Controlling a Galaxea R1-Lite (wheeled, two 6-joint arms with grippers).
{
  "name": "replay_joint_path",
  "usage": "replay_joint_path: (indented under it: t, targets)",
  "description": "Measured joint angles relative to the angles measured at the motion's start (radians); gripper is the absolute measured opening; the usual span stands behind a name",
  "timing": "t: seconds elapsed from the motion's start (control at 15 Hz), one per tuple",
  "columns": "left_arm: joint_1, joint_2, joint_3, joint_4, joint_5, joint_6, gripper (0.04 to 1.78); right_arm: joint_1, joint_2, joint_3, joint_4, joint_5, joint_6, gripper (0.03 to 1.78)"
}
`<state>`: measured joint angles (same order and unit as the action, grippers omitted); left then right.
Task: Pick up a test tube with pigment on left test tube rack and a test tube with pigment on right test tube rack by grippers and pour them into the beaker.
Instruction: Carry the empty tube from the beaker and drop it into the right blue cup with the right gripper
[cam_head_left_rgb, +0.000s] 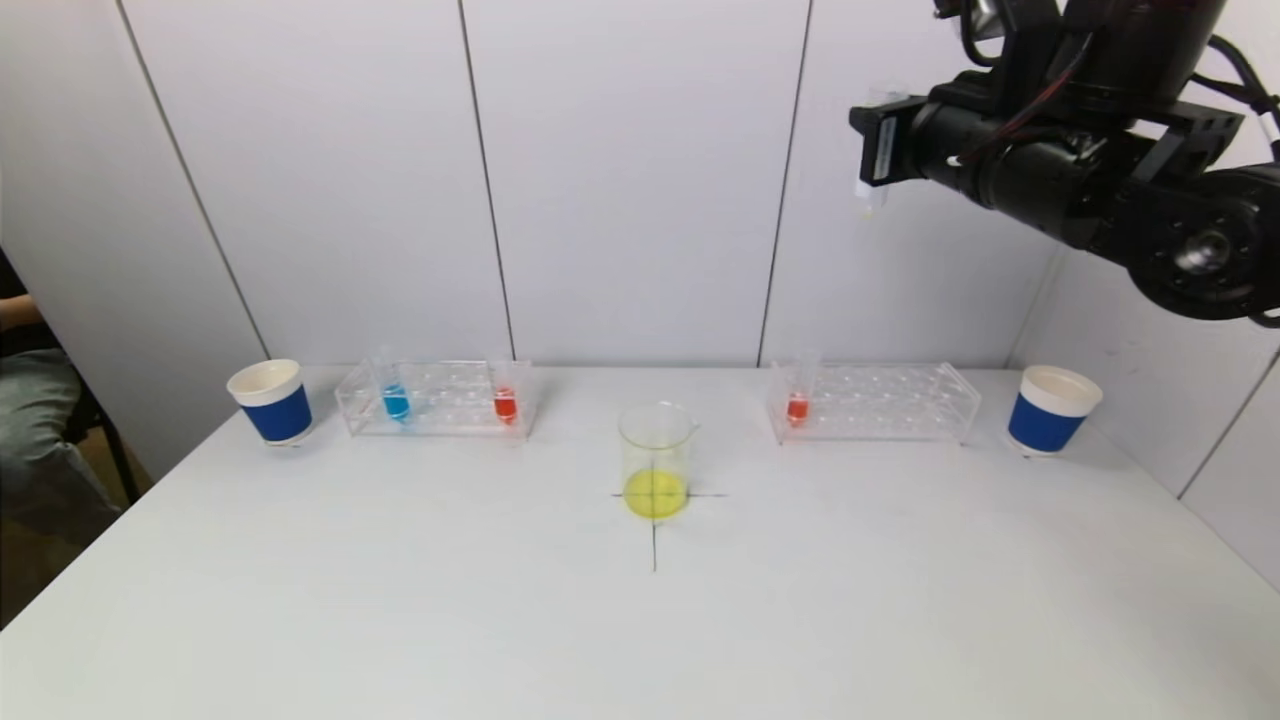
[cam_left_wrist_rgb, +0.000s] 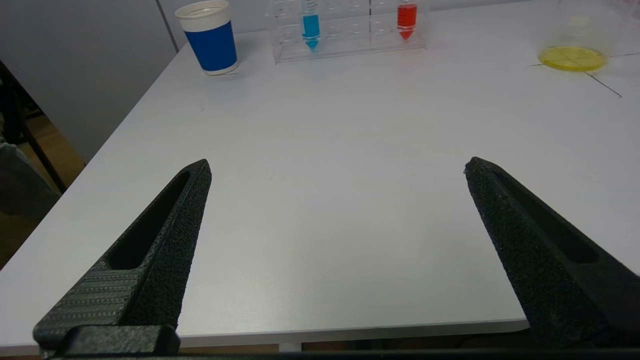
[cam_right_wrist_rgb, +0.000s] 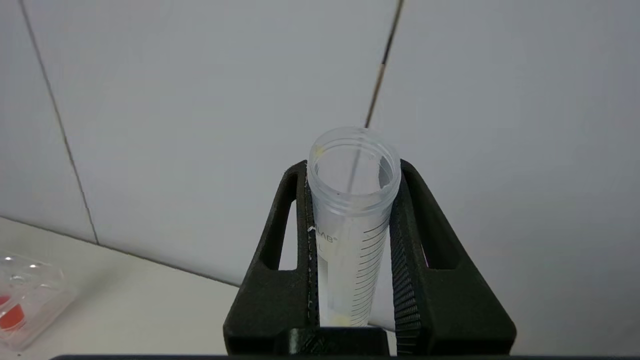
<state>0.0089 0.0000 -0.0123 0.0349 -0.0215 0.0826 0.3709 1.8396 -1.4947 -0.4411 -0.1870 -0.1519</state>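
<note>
My right gripper (cam_right_wrist_rgb: 352, 167) is shut on a clear graduated test tube (cam_right_wrist_rgb: 350, 225) that holds only a yellow trace at its bottom. In the head view this gripper (cam_head_left_rgb: 872, 150) is raised high at the upper right, far above the table. The beaker (cam_head_left_rgb: 656, 460) stands mid-table with yellow liquid in it. The left test tube rack (cam_head_left_rgb: 437, 398) holds a blue tube (cam_head_left_rgb: 395, 400) and a red tube (cam_head_left_rgb: 505, 403). A red tube (cam_head_left_rgb: 797, 405) stands in the right test tube rack (cam_head_left_rgb: 875, 402). My left gripper (cam_left_wrist_rgb: 337, 162) is open and empty, low over the table's near left edge.
A blue paper cup (cam_head_left_rgb: 272, 400) stands left of the left rack, and another (cam_head_left_rgb: 1052, 408) right of the right rack. A black cross is drawn on the table under the beaker. A white panelled wall runs behind the table. A seated person shows at the far left.
</note>
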Motion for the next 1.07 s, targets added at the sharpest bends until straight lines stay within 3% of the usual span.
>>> replay_joint_path:
  t: [0.33, 0.8, 1.07]
  targets:
    - [0.0, 0.0, 0.0, 0.0, 0.0, 0.0, 1.77, -0.156, -0.04, -0.001, 0.073, -0.027, 0.126, 0.47]
    - [0.0, 0.0, 0.0, 0.0, 0.0, 0.0, 1.77, -0.403, -0.047, 0.069, 0.059, -0.014, 0.145, 0.47]
    - [0.0, 0.0, 0.0, 0.0, 0.0, 0.0, 1.77, -0.509, -0.032, 0.097, 0.055, 0.035, 0.186, 0.47]
